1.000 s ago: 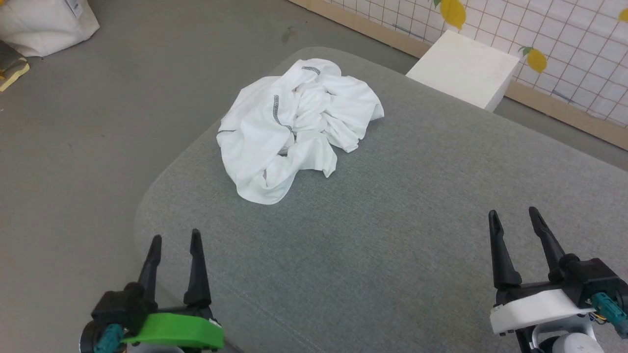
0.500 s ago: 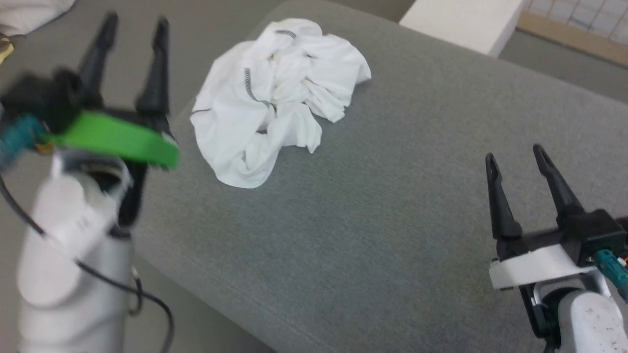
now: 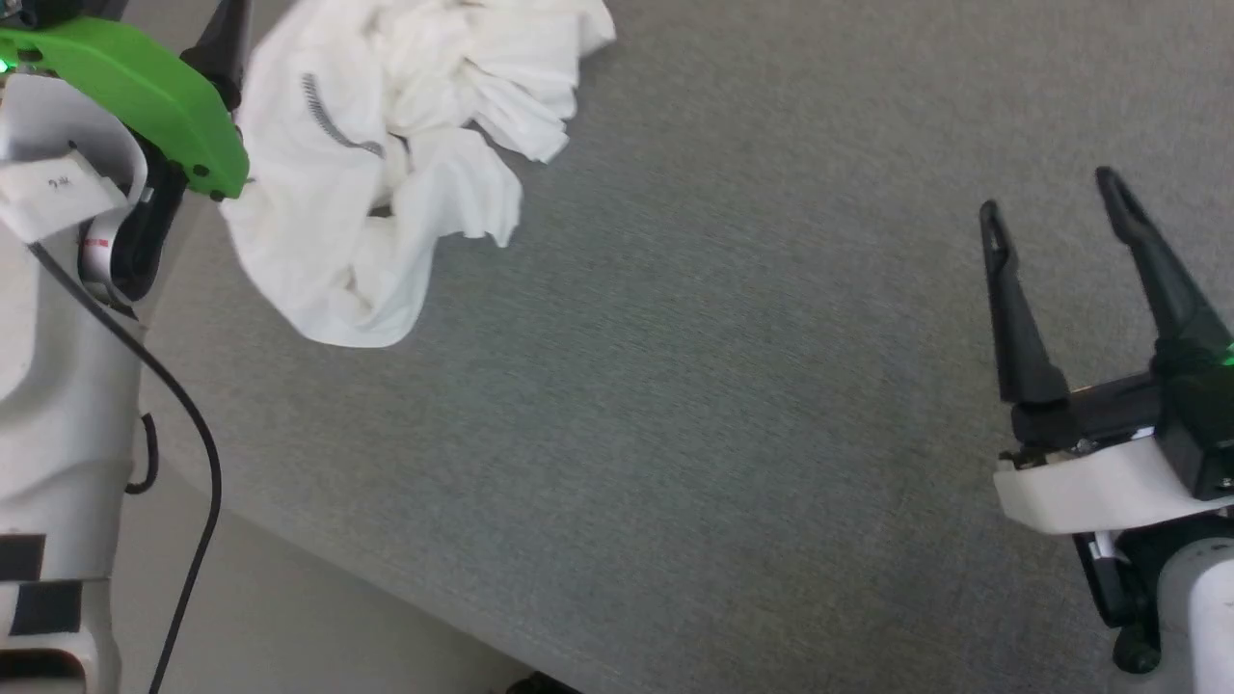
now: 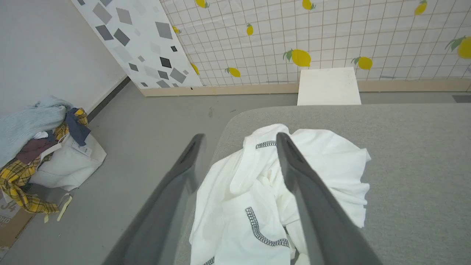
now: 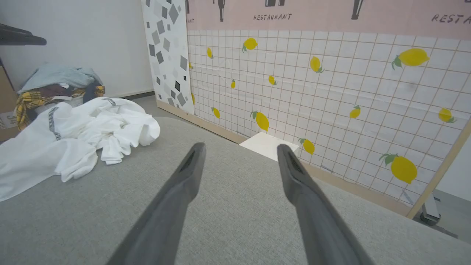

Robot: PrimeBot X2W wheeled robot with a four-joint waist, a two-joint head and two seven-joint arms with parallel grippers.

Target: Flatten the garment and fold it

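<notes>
The garment point(image 3: 386, 145), a white shirt with dark zigzag seams, lies crumpled in a heap near the left corner of the grey padded table point(image 3: 723, 386). My left gripper point(image 4: 240, 137) is open and raised over the heap's left side. In the left wrist view the garment point(image 4: 239, 206) shows between and below the two fingers, not gripped. In the head view its green cover point(image 3: 125, 87) sits at the upper left, fingertips cut off by the top edge. My right gripper point(image 3: 1046, 191) is open and empty over bare table at the right, far from the garment point(image 5: 73, 140).
A rigid white box point(image 4: 328, 86) stands on the floor beyond the table by the lemon-patterned wall. A white bag heaped with laundry point(image 4: 40, 136) sits on the floor to the left. The table's left edge point(image 3: 289, 540) drops to the floor beside my left arm.
The head camera has tilted down and closer. My left arm rose from the near table edge up to the garment's left side. The right gripper moved slightly forward. Both stayed open.
</notes>
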